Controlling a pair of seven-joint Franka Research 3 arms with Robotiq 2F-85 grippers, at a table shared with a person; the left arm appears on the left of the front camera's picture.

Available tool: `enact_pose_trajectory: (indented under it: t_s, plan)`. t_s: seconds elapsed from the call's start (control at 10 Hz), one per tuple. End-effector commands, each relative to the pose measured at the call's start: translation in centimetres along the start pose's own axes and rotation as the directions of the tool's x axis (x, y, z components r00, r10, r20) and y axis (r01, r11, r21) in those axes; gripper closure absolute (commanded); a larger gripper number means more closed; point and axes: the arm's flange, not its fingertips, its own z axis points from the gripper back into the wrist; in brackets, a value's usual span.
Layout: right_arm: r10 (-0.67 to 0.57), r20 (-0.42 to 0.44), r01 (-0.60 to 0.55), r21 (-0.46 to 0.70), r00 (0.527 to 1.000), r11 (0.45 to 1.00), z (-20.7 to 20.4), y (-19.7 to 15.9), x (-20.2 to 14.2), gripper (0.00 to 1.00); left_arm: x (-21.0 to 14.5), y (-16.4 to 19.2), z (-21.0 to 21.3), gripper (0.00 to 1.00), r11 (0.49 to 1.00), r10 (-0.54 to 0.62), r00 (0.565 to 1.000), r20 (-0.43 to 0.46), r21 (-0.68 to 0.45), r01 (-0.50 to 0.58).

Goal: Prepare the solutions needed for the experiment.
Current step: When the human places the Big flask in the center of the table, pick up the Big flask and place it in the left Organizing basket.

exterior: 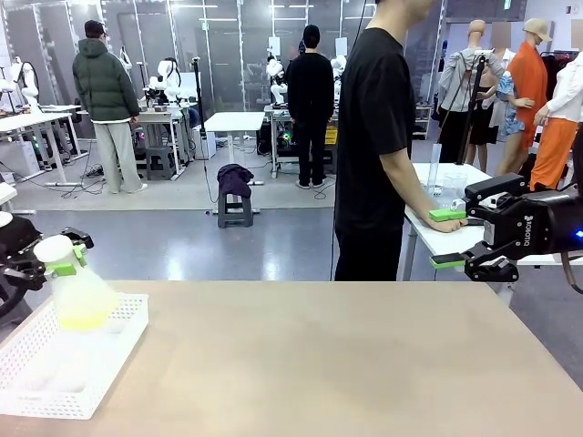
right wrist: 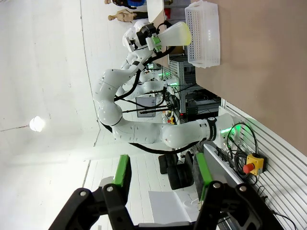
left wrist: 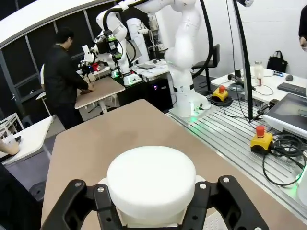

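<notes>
1. Evidently the task is at an early stage: the left gripper is clenched around the neck of the conical flask, under its white cap.
2. The flask hangs tilted over the white basket at the table's left edge, with the solutions, a shallow yellow-green layer, pooled inside.
3. The right gripper hovers at the right, fingers apart, grasping nothing.
4. Setting the flask down and any pouring seem left to do.
</notes>
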Motion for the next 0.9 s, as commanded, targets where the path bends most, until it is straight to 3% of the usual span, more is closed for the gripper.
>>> enact_pose_trajectory:
  t_s: [0.0,0.6,0.7,0.8]
  plan:
    - [0.008,-0.007,-0.008,-0.003,1.0,1.0,0.1,0.0,0.0,0.34,0.1,0.7,-0.5,1.0,1.0,-0.008,1.0,-0.01,-0.026,0.007]
    - [0.008,-0.007,-0.008,-0.003,1.0,1.0,0.1,0.0,0.0,0.34,0.1,0.7,-0.5,1.0,1.0,-0.008,1.0,-0.01,-0.026,0.007]
    - [0.008,-0.007,-0.008,-0.003,1.0,1.0,0.1,0.0,0.0,0.34,-0.2,0.5,-0.8,0.77,1.0,0.015,1.0,-0.017,-0.025,-0.015]
    - [0.008,-0.007,-0.008,-0.003,1.0,1.0,0.1,0.0,0.0,0.34,-1.0,1.0,0.3,0.77,1.0,0.014,1.0,-0.014,0.01,-0.014]
